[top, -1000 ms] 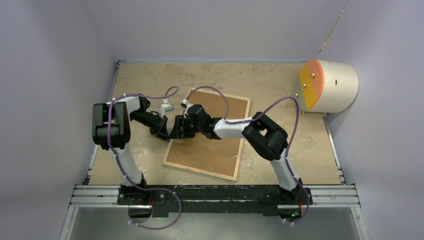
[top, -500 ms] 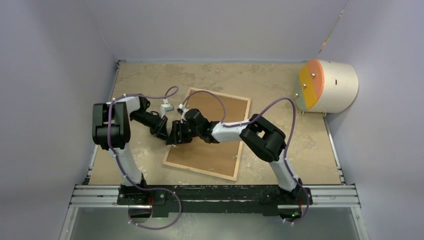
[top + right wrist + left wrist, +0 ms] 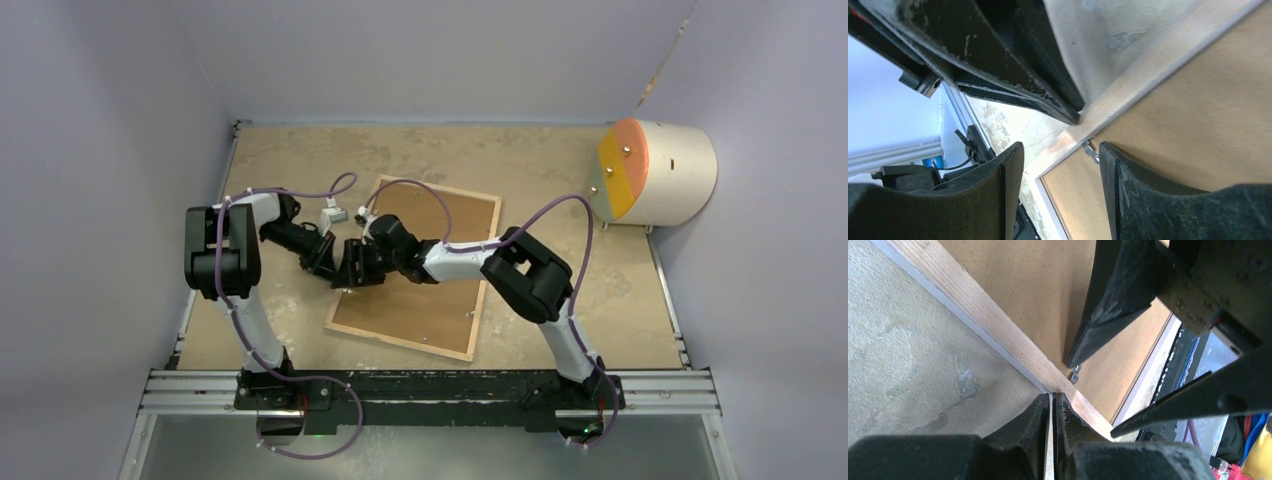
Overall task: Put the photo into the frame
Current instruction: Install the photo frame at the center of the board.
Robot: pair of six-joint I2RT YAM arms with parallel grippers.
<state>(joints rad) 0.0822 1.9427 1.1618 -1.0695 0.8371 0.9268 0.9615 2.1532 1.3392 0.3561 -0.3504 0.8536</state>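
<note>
The frame is lying back-up on the tabletop with the brown backing board in it. Left hand is pinched shut right at the frame's left rim, with some thin pale sliver between its fingers that I can't make out. Right hand is half open, straddling a little metal tab on that rim.

Even soft overhead light, faint shadows; wrist views blurred near gripper.

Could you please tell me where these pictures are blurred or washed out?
Top external: evenly lit and sharp. Left wrist: the left gripper is soft, the frame crisper. Right wrist: the right gripper is blurred, the left background washed out.
</note>
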